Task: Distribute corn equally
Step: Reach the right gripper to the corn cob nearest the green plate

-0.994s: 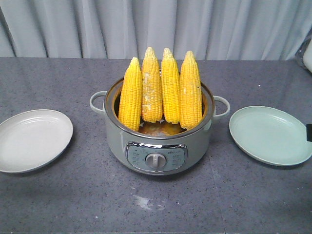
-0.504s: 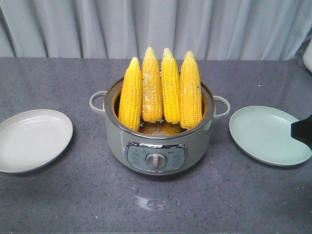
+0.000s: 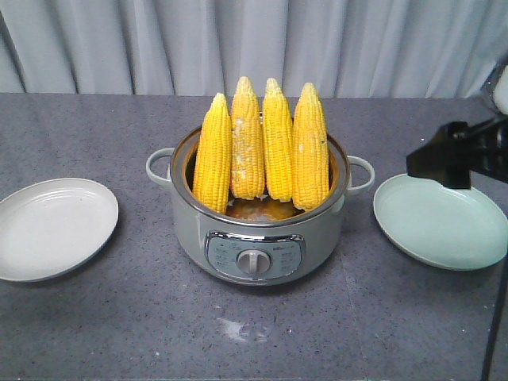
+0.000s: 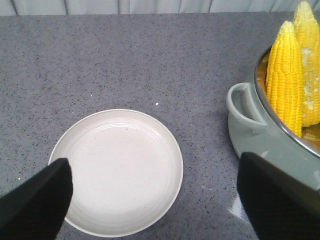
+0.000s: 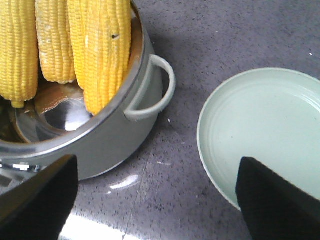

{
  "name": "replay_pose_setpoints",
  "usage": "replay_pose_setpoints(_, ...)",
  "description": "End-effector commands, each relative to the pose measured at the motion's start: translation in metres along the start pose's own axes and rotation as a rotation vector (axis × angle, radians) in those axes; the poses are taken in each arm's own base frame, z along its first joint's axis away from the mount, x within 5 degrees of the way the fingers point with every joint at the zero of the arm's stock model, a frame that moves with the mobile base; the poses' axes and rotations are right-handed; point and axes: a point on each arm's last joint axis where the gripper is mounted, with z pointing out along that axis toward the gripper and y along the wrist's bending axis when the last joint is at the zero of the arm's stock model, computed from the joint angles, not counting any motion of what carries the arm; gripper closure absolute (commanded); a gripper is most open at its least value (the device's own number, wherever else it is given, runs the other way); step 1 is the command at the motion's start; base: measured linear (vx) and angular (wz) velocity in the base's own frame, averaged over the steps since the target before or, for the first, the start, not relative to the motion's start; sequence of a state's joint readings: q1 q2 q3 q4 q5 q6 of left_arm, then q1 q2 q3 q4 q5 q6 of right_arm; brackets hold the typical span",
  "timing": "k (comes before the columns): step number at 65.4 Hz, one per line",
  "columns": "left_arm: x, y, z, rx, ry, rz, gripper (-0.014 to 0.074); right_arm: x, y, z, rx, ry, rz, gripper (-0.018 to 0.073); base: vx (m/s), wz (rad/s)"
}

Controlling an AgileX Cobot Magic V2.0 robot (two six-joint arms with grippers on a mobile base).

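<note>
Right gripper (image 5: 156, 167) hangs with my jaws wide and empty, ready for a first cob; corn (image 5: 102, 50) stands upright in the pot (image 5: 150, 90) ahead-left of my fingers; green plate (image 5: 265, 130) lies ahead-right, awaiting its share.

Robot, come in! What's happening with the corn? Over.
Left gripper, right gripper open. Four yellow corn cobs standing in grey-green pot. White plate, pale green plate bare.

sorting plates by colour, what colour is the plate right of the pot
The plate is pale mint green, clearest in the right wrist view.
</note>
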State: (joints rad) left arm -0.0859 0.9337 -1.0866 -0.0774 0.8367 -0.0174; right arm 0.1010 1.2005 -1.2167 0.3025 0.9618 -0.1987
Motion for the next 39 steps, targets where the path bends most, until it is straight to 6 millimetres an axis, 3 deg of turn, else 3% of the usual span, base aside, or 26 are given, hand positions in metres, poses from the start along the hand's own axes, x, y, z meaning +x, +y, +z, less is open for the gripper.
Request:
replay_pose_setpoints(1,-0.013,-0.002,-0.009,0.009,-0.091,-0.012,-0.0008,-0.034,0.0,0.003,-0.027,-0.091,-0.03,-0.0045,0.0,0.0)
replay_pose_setpoints(12,-0.013,-0.001,-0.009,0.009,-0.089,-0.012,-0.0006,-0.069,0.001,0.031,-0.053,-0.07,-0.07,-0.0038,0.0,0.0)
replay_pose_setpoints(20,-0.013,-0.001,-0.009,0.009,-0.089,-0.012,0.0003,-0.089,0.02,0.053,-0.067,-0.068,-0.159,-0.0036,0.0,0.0)
replay_pose_setpoints(39,-0.013,-0.001,-0.009,0.008,-0.089,-0.011,0.0004,-0.116,0.049,0.096,-0.06,-0.074,-0.23,-0.0035,0.0,0.0)
